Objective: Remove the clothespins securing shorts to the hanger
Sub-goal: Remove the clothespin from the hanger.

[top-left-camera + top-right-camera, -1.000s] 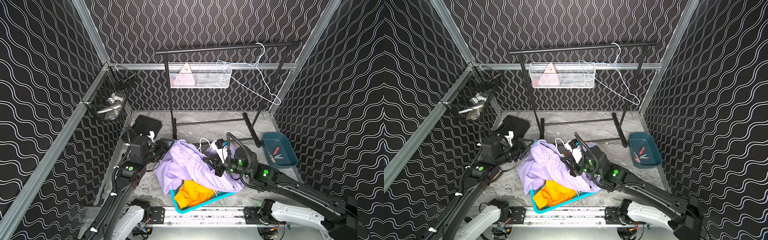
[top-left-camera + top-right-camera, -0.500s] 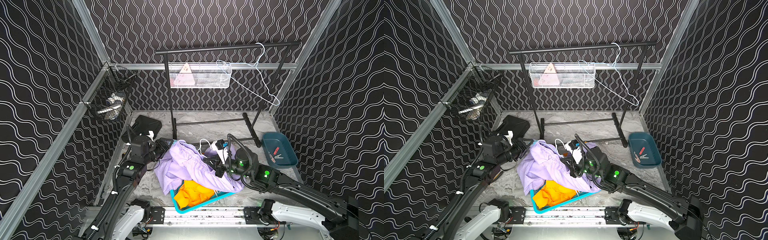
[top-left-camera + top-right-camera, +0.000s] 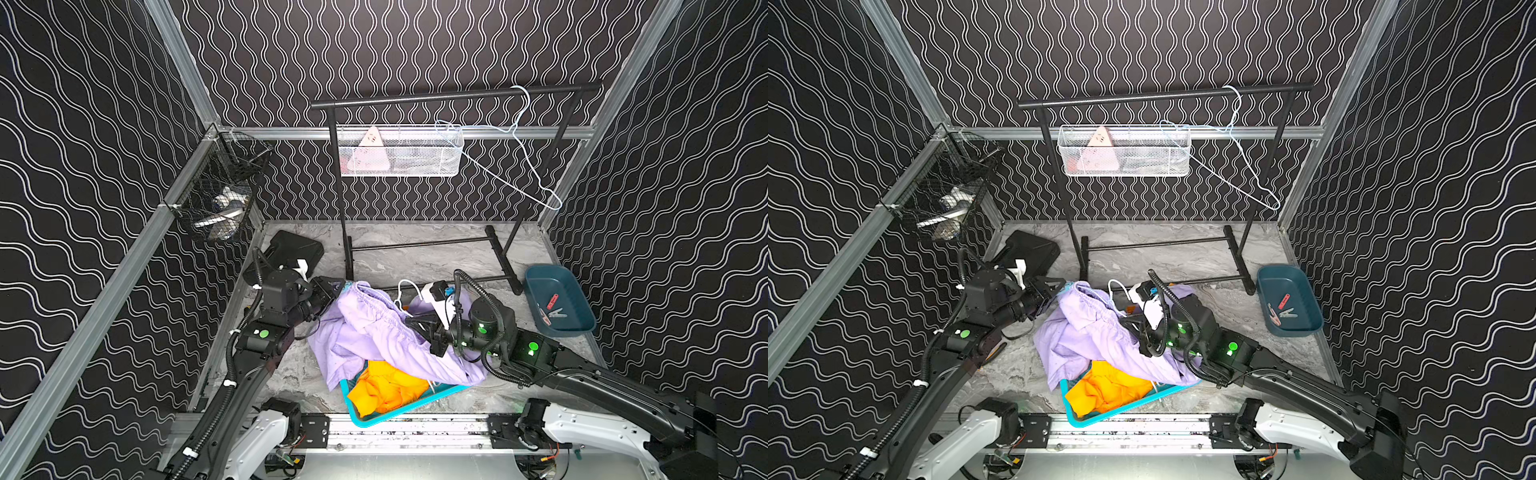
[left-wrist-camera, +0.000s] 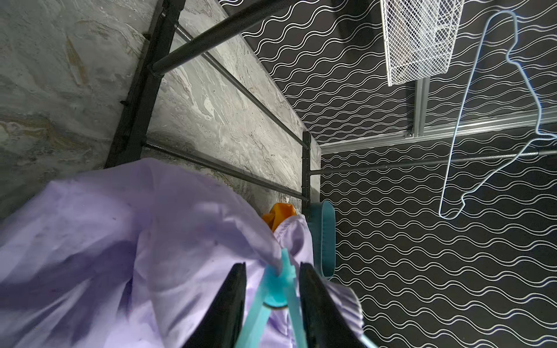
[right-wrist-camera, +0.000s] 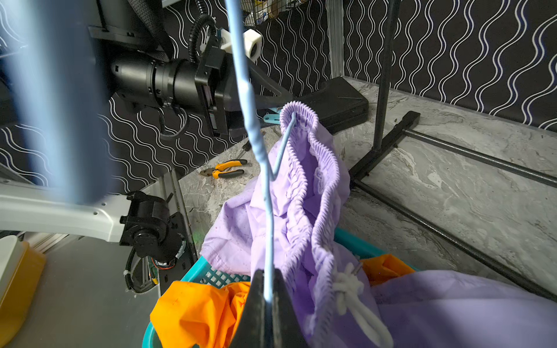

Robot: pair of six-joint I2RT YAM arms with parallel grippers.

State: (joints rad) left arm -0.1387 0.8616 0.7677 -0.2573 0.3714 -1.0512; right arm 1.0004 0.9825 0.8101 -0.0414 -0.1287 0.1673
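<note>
The light blue clothespin [image 4: 275,296] bites the waistband of the lilac shorts [image 4: 120,241], legs pointing back between the jaws of your left gripper [image 4: 272,266]; whether they squeeze it, you cannot tell (right gripper [image 5: 268,281] clamps the hanger [image 5: 268,211])

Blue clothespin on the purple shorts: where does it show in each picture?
Top view: blue clothespin at the far corner of the purple shorts, by the black jaws.
Top view: same corner.
Left wrist: between the two jaws, pinching purple cloth.
Right wrist: beside the waistband's raised end.
Shared landmark: the purple shorts.
</note>
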